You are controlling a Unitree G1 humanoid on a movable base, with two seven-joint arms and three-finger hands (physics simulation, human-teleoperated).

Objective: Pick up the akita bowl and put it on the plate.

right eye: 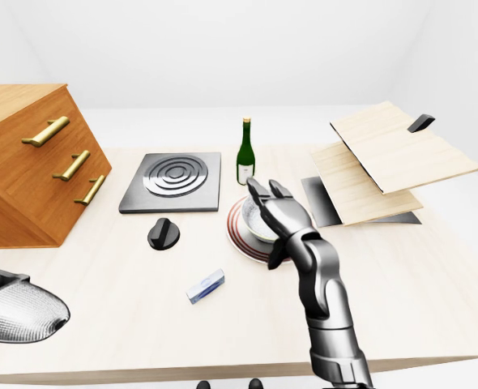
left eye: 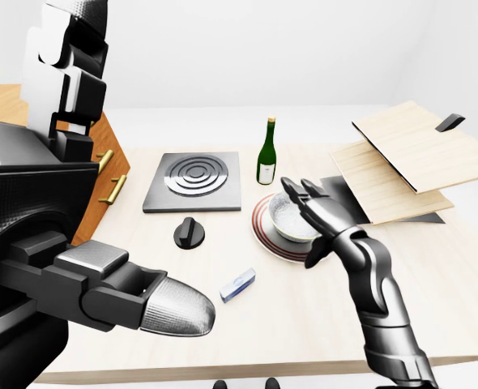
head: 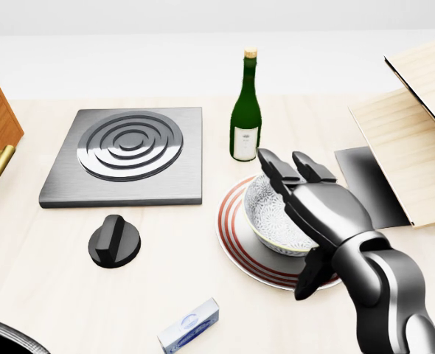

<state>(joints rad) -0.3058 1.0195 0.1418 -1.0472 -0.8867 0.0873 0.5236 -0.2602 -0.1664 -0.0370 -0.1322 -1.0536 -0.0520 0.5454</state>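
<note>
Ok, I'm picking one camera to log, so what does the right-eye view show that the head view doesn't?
Only the right-eye view shows the whole drawer cabinet with three brass handles, the table down to its near edge, part of the left arm at bottom left, and the black handle on the upper board. Only the head view shows the pattern on the bowl up close, and an unidentifiable dark curved shape at bottom left. Both show the bowl on the plate, the open right hand over it, the bottle, burner, knob and box.

Right hand (head: 322, 208): your fingers splay open, arm stretched far from near right.
Left hand (left eye: 117, 285): yours sits near left, one finger extended.
</note>
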